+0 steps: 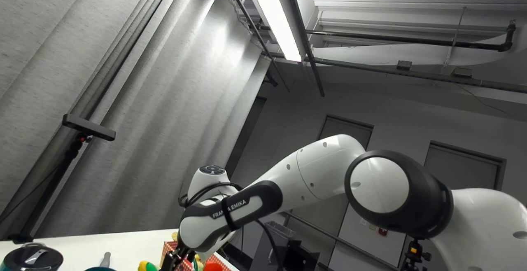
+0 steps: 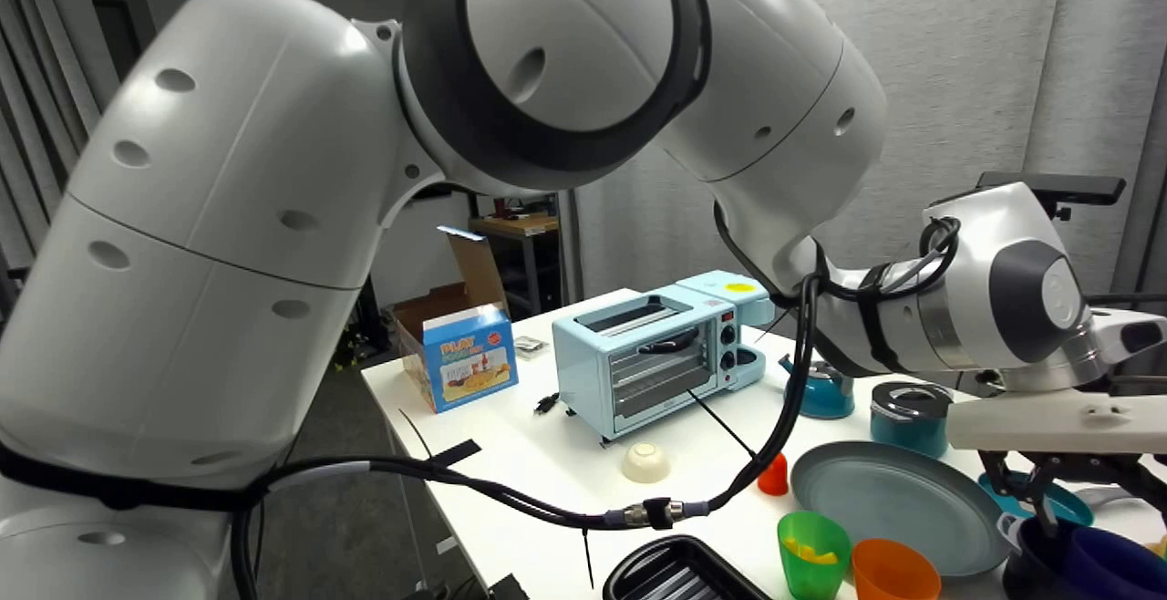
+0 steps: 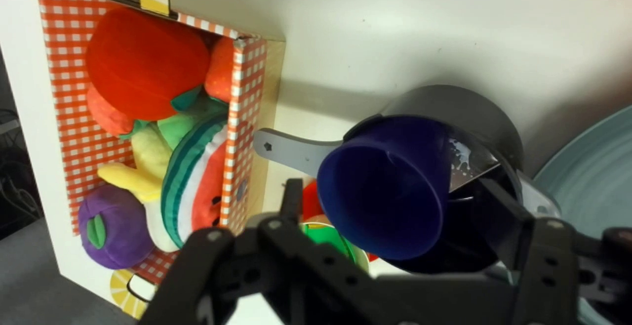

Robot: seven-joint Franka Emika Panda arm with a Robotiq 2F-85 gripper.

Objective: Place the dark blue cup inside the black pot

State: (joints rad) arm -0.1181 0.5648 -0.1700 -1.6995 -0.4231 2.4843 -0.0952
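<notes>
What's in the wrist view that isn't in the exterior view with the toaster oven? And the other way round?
In the wrist view but not that exterior view: the red-checked box with a plush watermelon in it. Only in an exterior view: the toaster oven, a cream bowl and a box marked PLAY. In both: the dark blue cup, the black pot, a gray plate and the gripper.

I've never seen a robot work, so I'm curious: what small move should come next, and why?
Probably ease the hand slowly upward. In the wrist view it stands open, with a gap on either side of the cup, which looks tilted over the pot; whether it rests securely inside I can't tell, so gentleness seems wise.
</notes>
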